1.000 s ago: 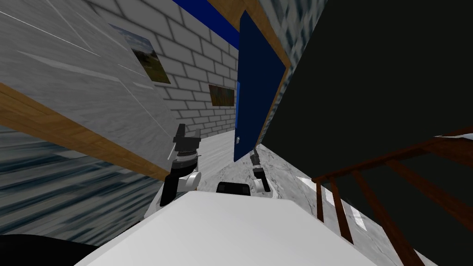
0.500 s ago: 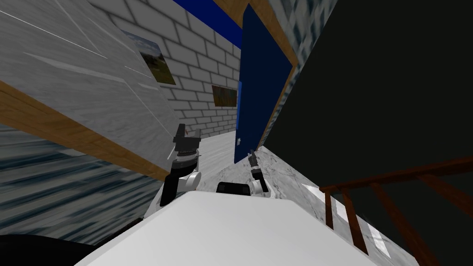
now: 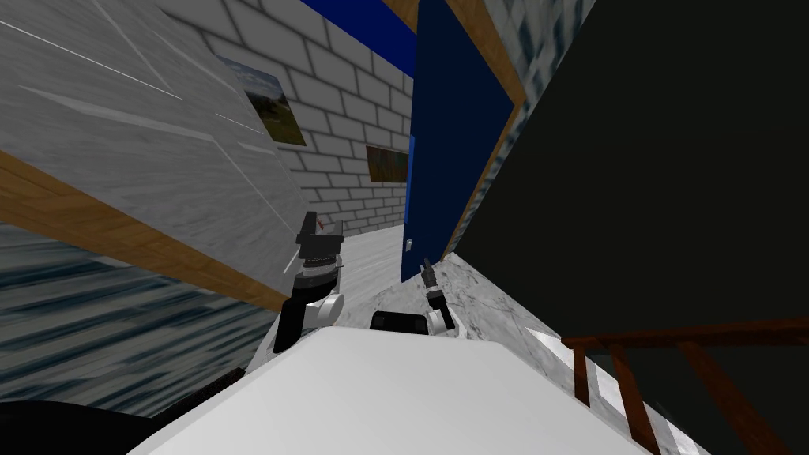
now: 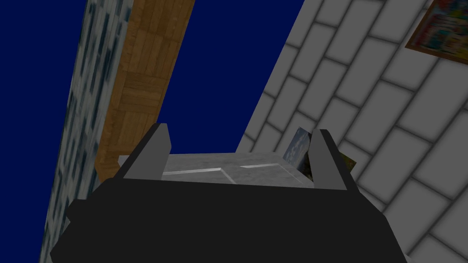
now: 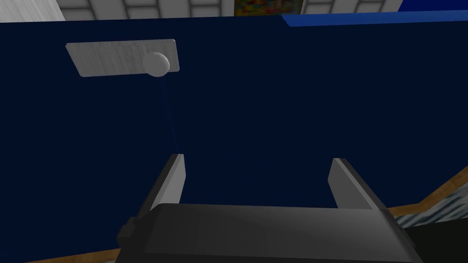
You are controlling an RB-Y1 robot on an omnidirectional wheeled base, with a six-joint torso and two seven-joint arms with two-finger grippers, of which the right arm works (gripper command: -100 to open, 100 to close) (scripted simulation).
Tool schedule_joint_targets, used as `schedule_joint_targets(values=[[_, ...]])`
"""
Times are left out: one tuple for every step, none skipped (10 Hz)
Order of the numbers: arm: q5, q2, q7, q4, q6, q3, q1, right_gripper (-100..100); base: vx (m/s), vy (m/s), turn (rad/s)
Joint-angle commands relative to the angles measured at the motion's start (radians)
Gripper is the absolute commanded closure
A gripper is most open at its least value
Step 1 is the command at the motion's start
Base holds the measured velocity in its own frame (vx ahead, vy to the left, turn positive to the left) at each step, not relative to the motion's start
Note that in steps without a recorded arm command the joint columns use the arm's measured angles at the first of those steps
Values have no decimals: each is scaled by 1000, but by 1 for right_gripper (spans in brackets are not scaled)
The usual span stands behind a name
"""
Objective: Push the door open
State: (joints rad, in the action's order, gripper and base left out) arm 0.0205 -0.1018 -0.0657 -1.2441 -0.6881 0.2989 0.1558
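Reaching forward from the lower middle of the head view, the right gripper aims its two blades at the dark blue door, which rises from mid-frame to the top edge, just right of centre. The blades stand wide apart with nothing between them. That suits a push, where the gripper works as a blunt end and not a clamp.

From that arm's own camera the door panel lies straight ahead of the fingertips and close. Whether they touch it, I cannot tell. A pale plate with a round knob sits off to one side of the fingers, well clear of them. The gripper seems set against the plain panel away from the latch edge, towards the hinges, where a shove should turn the door less easily.

The door looks partly swung already, with a grey brick wall showing past its free edge on the left and the wooden frame slanting along its right.

The left gripper is held up left of centre, fingers also spread and empty, apparently parked out of the way.
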Motion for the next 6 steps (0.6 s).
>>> schedule_joint_targets(values=[[-1,-2,-3,33,-5,8,-14,-100,70,-48,82],[-2,-2,-3,51,-8,15,-20,-100,64,-52,73],[-4,-2,-3,70,-10,21,-26,-100,60,-50,80],[-6,-1,-3,105,-16,32,-38,-100,117,-89,145],[-7,0,-4,121,-18,38,-43,-100,118,-104,128],[-8,0,-4,136,-20,43,-48,-100,96,-90,77]])
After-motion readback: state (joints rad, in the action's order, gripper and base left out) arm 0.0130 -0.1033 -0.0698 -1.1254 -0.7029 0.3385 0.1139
